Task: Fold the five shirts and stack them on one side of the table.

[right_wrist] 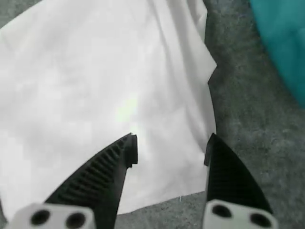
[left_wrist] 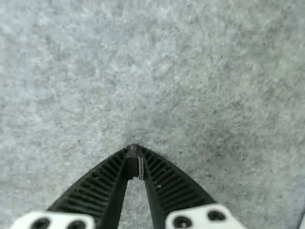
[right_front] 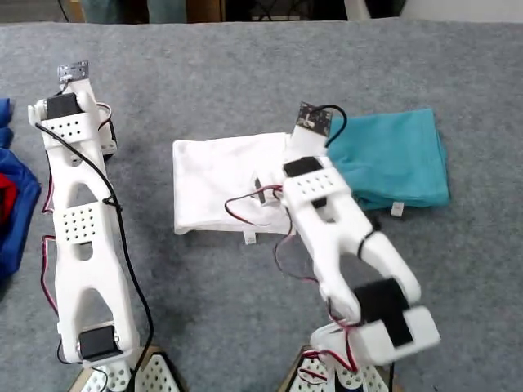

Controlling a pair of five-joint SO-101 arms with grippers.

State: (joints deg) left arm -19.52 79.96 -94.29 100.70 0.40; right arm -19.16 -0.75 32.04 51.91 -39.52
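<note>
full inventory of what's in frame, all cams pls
white shirt: 1, white, folded, table centre
teal shirt: 1, teal, folded, right of the white shirt
cloth pile: 1, blue with red, table's left edge, cut off by the frame
table cover: 1, grey, under everything
left arm: 1, white, over bare cover
right arm: 1, white, over the white shirt
left gripper: 1, black, shut, above bare cover
right gripper: 1, black, open, above the white shirt's edge
</note>
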